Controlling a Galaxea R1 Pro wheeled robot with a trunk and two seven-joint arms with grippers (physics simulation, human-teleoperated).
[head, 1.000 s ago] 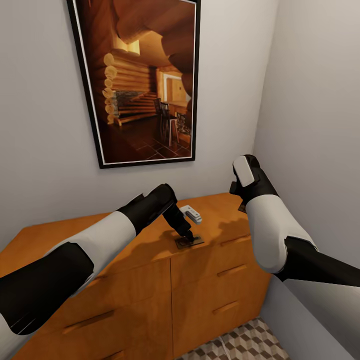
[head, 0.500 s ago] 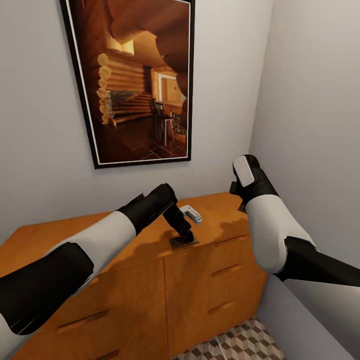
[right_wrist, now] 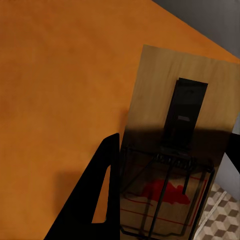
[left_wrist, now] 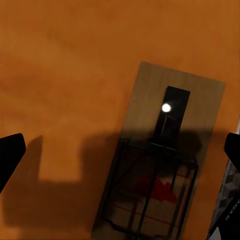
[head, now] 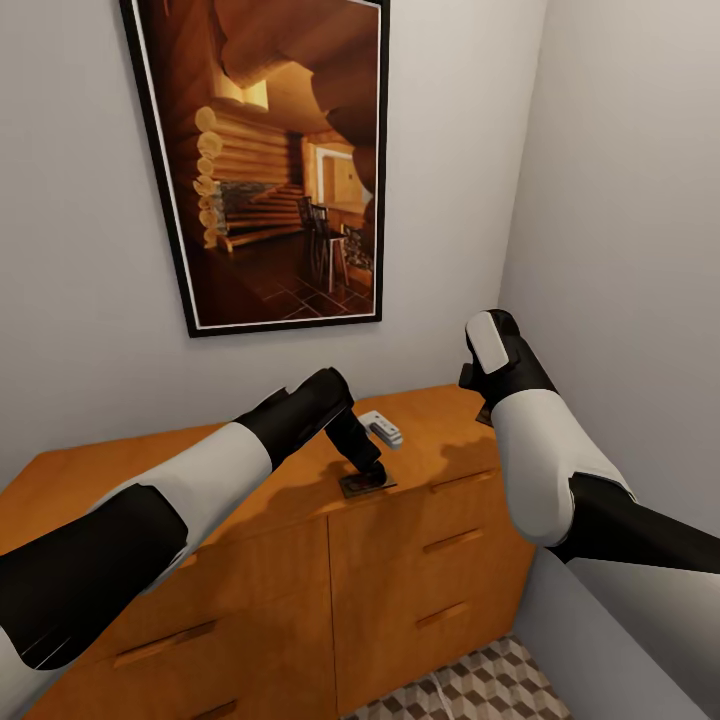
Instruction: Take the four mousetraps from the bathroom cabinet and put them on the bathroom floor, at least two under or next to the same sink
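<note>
Our left end effector (head: 372,470) is hanging just over a mousetrap (head: 367,484) that is lying flat on top of the orange-brown cabinet (head: 200,500), close to its front edge. In the left wrist view, we are seeing the two fingers spread wide apart, one on each side of the tan board, gripping nothing.

Our right end effector (right_wrist: 170,170) is closed on a mousetrap, holding it. Its wrist view is showing this second mousetrap (right_wrist: 175,125) held between its dark fingers, near the cabinet's edge, with the cube-patterned bathroom floor (right_wrist: 220,210) showing beyond.

A second ago the whole head view was sitting a little differently: the framed cabin picture (head: 270,160) and the cabinet have slid slightly left while both arms are keeping their places in the picture. We are reading that as the robot itself shifting. Over the last half second nothing is moving.

We are judging that the robot has finished lining up and is about to lower the left end effector and close it on its trap. No trap is on the floor yet. A small white device (head: 382,428) is lying just behind the left end effector, so we are wary of nudging it.
</note>
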